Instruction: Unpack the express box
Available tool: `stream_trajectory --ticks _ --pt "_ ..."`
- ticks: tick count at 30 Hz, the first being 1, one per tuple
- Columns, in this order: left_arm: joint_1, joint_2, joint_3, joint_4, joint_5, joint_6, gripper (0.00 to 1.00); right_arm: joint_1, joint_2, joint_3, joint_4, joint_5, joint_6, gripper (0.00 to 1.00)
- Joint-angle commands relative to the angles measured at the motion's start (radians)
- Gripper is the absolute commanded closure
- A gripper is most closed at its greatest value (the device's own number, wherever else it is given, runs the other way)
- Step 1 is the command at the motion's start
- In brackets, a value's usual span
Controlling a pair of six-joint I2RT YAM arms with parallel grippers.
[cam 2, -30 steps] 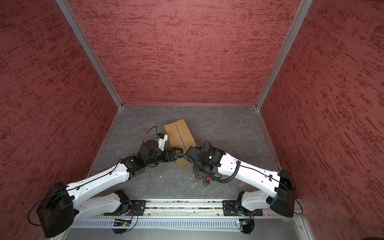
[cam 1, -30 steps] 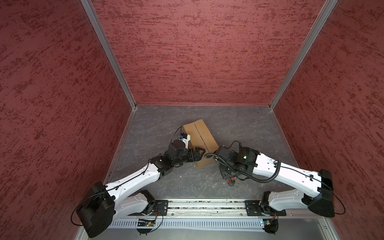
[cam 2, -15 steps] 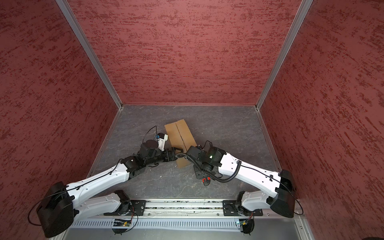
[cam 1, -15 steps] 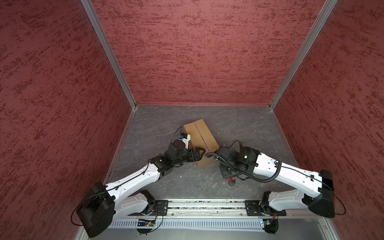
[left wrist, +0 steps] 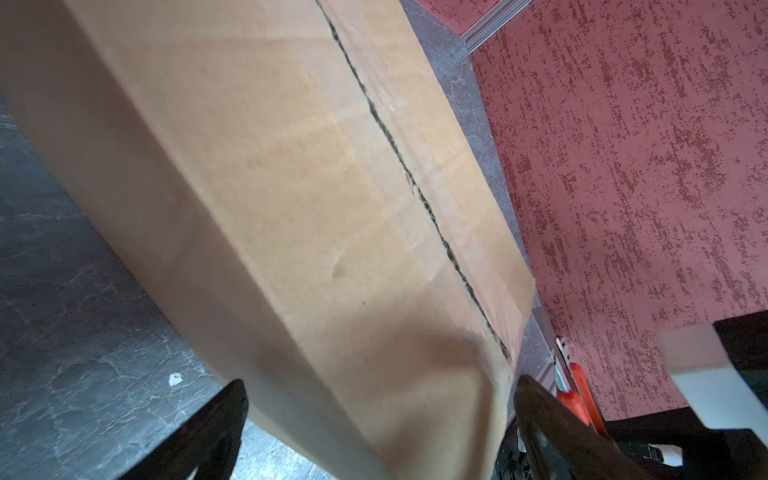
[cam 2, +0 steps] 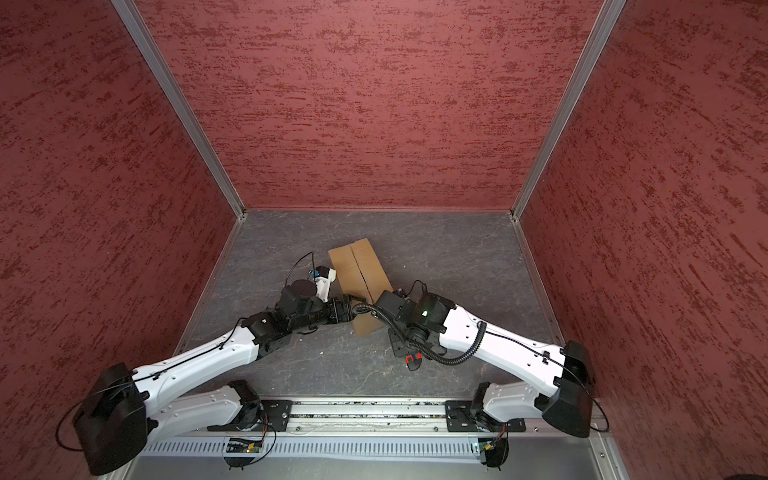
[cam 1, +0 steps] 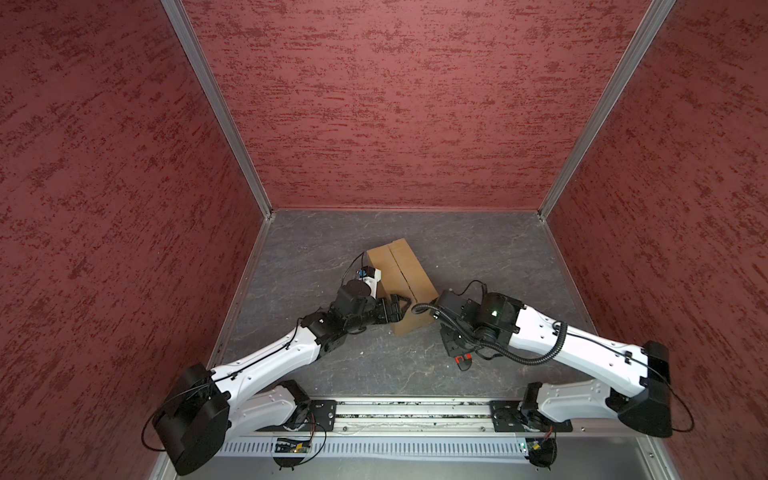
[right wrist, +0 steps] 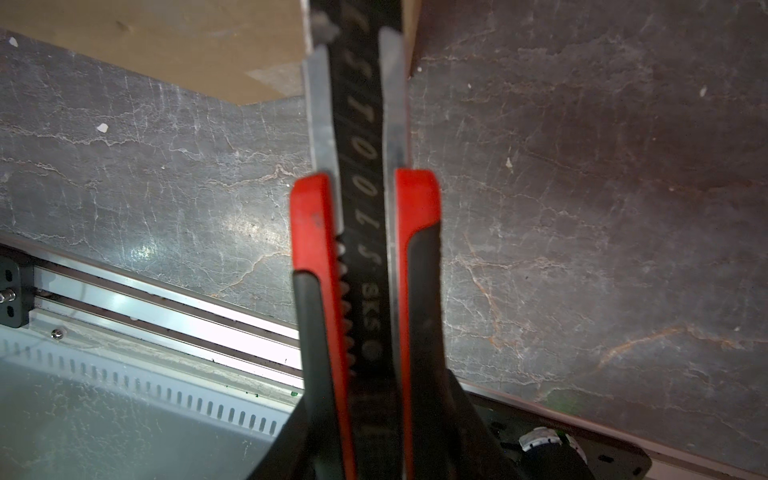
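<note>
Express box (cam 1: pixel 401 270) lying diagonal, near end rightward, left gripper (left wrist: pixel 376 386) open astride it, right gripper (cam 1: pixel 453 347) clamping knife (right wrist: pixel 361 208)

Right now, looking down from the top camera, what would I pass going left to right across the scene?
In a top view: left arm's black elbow → express box → utility knife → right arm's black elbow.

Red textured walls (cam 1: pixel 395 104), aluminium corner posts (cam 1: pixel 218 108), grey marbled floor (cam 1: pixel 478 249), metal rail (cam 1: pixel 415 415) at front.
</note>
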Motion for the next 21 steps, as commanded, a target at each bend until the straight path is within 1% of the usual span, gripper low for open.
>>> stream_trajectory --ticks 1,21 --pt "-0.004 0.001 -0.01 0.021 0.01 -0.001 0.0 -0.01 -0.014 0.002 -0.004 0.001 -0.001 0.95" --pt "-0.003 0.003 -0.003 0.031 0.011 0.001 0.0 -0.012 0.005 0.001 0.006 -0.012 -0.015 0.95"
